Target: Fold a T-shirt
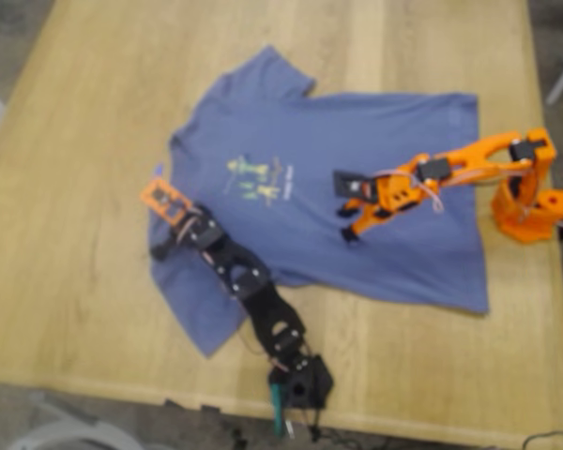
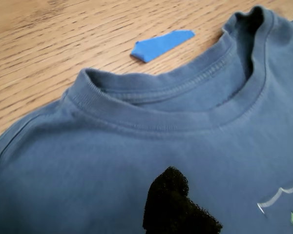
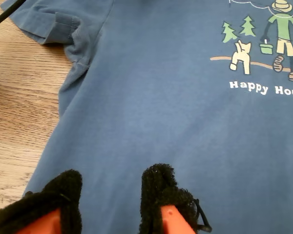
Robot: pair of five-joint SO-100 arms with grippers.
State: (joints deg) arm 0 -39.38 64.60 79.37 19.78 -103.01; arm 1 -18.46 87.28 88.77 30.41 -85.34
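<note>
In the exterior view, the T-shirt (image 1: 357, 206) lies spread flat, print up, across the middle of the wooden table (image 1: 66, 234), its collar toward that view's left and its hem toward the right. My first gripper (image 1: 164, 211), on the black arm reaching in from the near edge, sits over the collar area; my second gripper (image 1: 349, 220), on the orange arm based at the right, hovers over the shirt's middle beside the chest print (image 1: 258, 178). The first wrist view shows the ribbed collar (image 2: 176, 105), a small blue scrap (image 2: 161, 45) on the bare wood just beyond it, and one black padded fingertip (image 2: 171, 204); how far those jaws stand apart cannot be told. The second wrist view shows two padded fingertips (image 3: 158, 195) parted, holding nothing, above the cloth.
</note>
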